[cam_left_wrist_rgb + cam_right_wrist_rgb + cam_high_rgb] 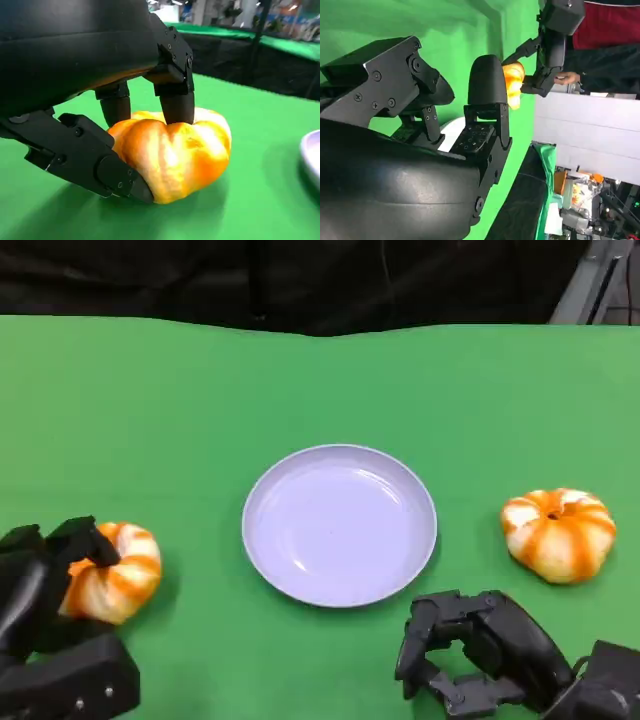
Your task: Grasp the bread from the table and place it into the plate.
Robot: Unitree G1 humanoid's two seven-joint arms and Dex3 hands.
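Left hand (45, 590) clamped on bread (112, 573) resting on green table (150, 420) at plate's (339, 524) eight o'clock; right hand (480, 650), fingers curled on nothing, at its five o'clock; second bread (558, 533) at three o'clock.

head view down over table (320, 390), wrist views close, sharing bread (175, 155)
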